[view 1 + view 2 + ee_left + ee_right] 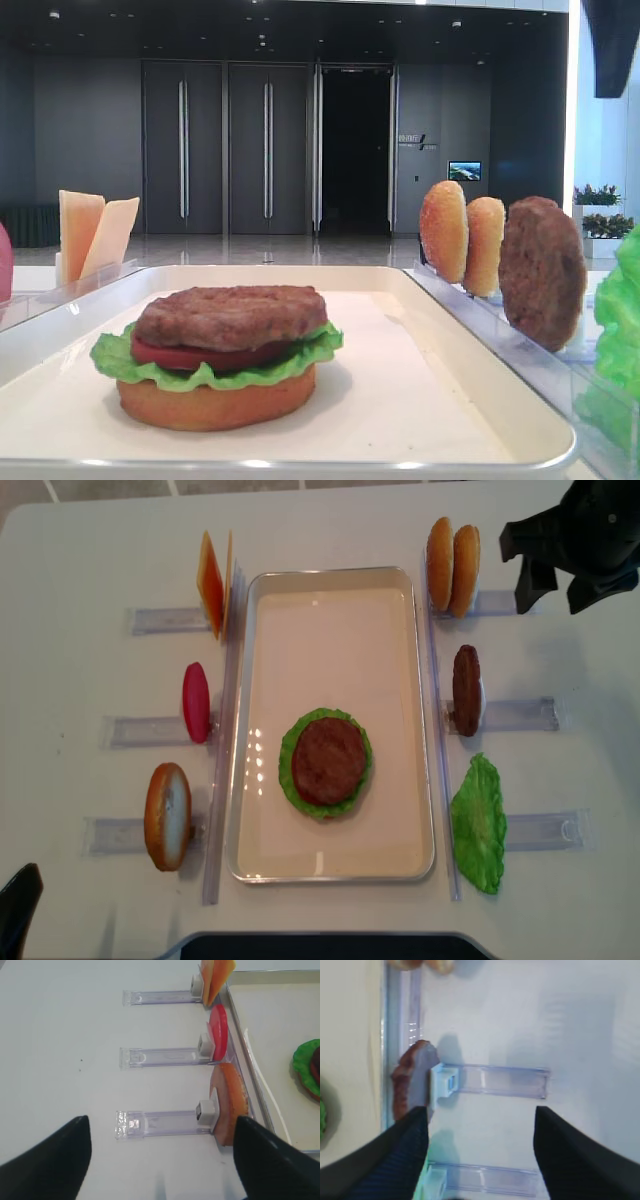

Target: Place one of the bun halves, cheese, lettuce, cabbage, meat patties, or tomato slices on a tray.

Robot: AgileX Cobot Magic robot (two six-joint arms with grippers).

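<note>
well apart, tray (420, 680) rim and wide-jawed right gripper (575, 540)

one view sits low at the rim of the cream-white rectangular tray (470, 330), facing a dark doorway; another looks straight down over it (420, 720). both wrist views look down beside the tray.
</note>
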